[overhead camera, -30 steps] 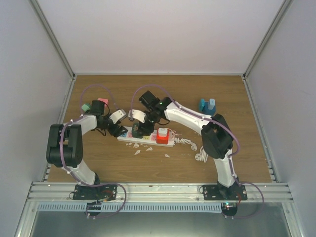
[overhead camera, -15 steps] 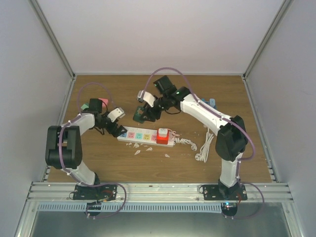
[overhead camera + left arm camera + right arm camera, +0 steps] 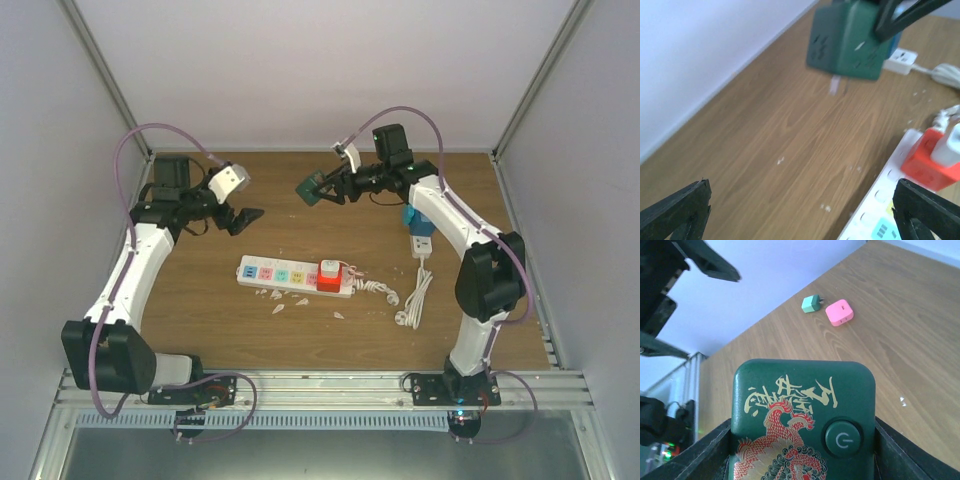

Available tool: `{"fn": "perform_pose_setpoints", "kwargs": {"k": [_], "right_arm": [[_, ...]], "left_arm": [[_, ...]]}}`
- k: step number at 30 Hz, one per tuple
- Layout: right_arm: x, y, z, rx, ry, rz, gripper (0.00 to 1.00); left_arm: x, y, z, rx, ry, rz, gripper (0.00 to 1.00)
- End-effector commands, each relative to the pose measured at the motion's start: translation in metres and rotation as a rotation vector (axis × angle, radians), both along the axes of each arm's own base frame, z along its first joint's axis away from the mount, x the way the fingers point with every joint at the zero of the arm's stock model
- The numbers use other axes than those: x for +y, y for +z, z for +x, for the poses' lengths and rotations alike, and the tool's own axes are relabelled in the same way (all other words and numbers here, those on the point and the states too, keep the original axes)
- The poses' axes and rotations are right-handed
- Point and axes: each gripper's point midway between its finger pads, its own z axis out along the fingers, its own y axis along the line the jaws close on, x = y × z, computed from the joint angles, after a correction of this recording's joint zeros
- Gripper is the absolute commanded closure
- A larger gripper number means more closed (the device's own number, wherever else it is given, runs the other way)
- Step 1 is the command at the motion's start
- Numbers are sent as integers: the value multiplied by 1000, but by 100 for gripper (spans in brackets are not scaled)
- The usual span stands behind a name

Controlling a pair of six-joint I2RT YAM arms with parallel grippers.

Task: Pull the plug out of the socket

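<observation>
Top external view: right claw pinches dark green square plug, now lifted off white power strip below; left claw spread.

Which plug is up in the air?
The dark green plug, held by the right gripper. The red plug sits in the power strip; the pink plug and mint plug lie on the table.

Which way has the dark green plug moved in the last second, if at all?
Yes. The dark green plug, in the right gripper, has left the power strip and moved toward the back wall, clear of it.
</observation>
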Motion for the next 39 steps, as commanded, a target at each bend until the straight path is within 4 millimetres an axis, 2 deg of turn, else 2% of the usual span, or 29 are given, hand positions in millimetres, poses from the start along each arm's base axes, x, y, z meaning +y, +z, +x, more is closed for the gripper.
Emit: {"fn": "perform_pose_setpoints", "kwargs": {"k": [1,5,10,14,19,26,29,32,36,38,39], "right_arm": [[-2,23,-11,129,24,162,76],[-1,21,-19,208,36,208,74],[-2,19,-30,270,50,251,73],[-5,20,-37,284,42,261,73],[-6,19,-41,302,45,267,73],[-4,15,-43,358,56,284,73],[-4,13,-44,380,63,291,73],[-3,11,-45,405,71,295,73],[-2,9,-46,421,79,301,72],[-3,9,-45,422,79,301,67],[-4,11,-44,413,78,301,61]], "left_arm": [[-36,43,-12,-68,-48,-33,1],[-73,53,-16,-148,-62,47,1],[-103,42,-13,-176,-72,139,1],[-118,35,-11,-177,-73,172,1],[-126,25,2,-182,-28,223,2],[-138,21,13,-164,-17,223,11],[-144,22,14,-180,-15,223,15],[-148,22,16,-200,-9,233,24],[-148,27,21,-225,24,233,43],[-147,28,20,-226,21,229,52],[-147,27,18,-223,16,231,56]]}}
